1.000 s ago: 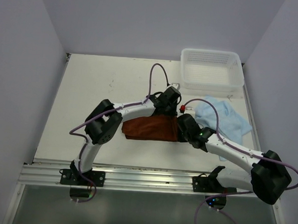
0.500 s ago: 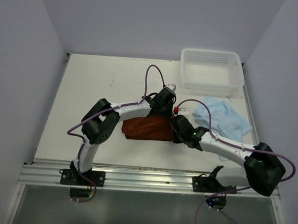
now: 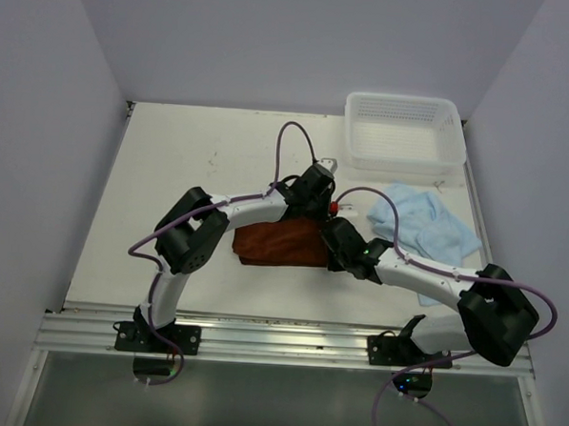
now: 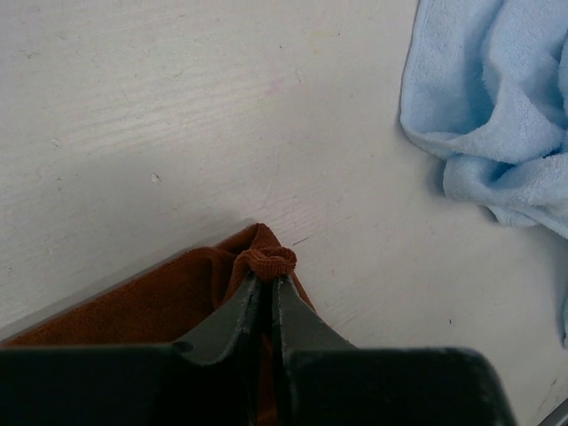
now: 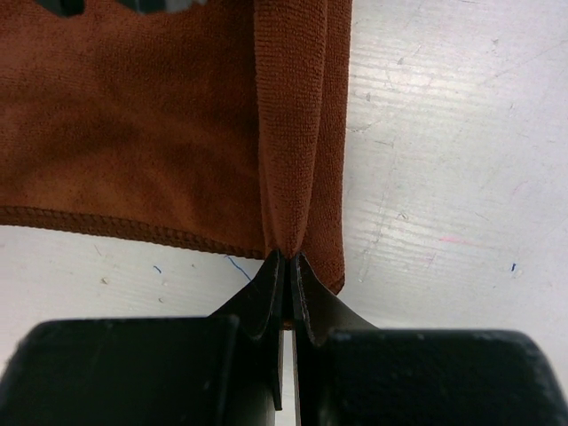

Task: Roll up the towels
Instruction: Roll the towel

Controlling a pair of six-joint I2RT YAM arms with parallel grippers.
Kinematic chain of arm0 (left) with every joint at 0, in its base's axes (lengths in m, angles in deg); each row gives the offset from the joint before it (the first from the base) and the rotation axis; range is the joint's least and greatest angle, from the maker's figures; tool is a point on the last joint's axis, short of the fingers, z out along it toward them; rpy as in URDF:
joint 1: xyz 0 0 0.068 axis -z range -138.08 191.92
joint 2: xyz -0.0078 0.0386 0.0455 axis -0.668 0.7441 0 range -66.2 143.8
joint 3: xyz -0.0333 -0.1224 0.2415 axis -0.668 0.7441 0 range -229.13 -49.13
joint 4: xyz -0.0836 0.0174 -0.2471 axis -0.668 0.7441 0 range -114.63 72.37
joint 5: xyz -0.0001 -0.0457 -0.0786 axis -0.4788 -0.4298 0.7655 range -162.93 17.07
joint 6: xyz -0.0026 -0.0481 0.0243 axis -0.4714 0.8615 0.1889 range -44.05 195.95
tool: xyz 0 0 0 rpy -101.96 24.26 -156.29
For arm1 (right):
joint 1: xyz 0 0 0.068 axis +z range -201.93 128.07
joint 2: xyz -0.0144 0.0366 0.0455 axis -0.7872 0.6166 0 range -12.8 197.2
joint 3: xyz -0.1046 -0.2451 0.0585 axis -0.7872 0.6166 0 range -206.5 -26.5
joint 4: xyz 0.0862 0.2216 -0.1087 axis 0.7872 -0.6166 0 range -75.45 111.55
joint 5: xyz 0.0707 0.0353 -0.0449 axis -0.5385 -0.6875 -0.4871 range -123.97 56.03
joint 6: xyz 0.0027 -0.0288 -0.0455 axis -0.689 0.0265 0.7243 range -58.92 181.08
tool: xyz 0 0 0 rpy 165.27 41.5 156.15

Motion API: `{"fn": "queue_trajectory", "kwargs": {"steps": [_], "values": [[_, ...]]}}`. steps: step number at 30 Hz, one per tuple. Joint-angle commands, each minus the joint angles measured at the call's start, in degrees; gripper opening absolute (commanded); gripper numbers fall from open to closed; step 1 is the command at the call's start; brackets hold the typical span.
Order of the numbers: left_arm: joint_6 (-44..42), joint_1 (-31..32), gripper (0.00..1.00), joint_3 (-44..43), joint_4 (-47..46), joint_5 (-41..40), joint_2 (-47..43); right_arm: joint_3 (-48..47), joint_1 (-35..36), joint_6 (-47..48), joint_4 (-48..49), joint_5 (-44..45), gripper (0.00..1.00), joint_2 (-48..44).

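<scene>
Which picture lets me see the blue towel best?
The top external view: almost the whole light blue towel lies crumpled near the white mesh basket. The left wrist view catches only one edge, cut off by the frame. The right wrist view shows none of it.

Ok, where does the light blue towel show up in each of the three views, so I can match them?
Top external: the light blue towel lies crumpled right of centre, just in front of the white basket.
Left wrist: the light blue towel fills the upper right corner, cut off by the right edge.
Right wrist: not in it.
Shared landmark: the rust towel, visible in all three views.
</scene>
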Motion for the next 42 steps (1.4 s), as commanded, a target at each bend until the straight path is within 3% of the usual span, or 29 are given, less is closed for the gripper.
{"fn": "queue_trajectory", "kwargs": {"steps": [1, 13, 20, 42], "values": [[-1.98, -1.56, 0.08, -1.43, -6.5, -0.81, -2.23, -1.23, 0.61, -3.22, -1.65, 0.75, 0.0, -1.26], [-3.48, -1.56, 0.12, -0.12, -13.87, 2.87, -3.46, 0.36, 0.61, -7.88, -3.67, 6.82, 0.0, -5.76], [-4.97, -1.65, 0.14, 2.26, -18.01, 4.37, -3.82, -0.08, 0.61, -8.06, -2.09, 5.94, 0.0, -1.89], [-7.43, -2.7, 0.13, 6.13, -18.63, 2.0, -2.15, 1.32, 0.52, -9.9, 7.14, 3.13, 0.0, 4.44]]}}
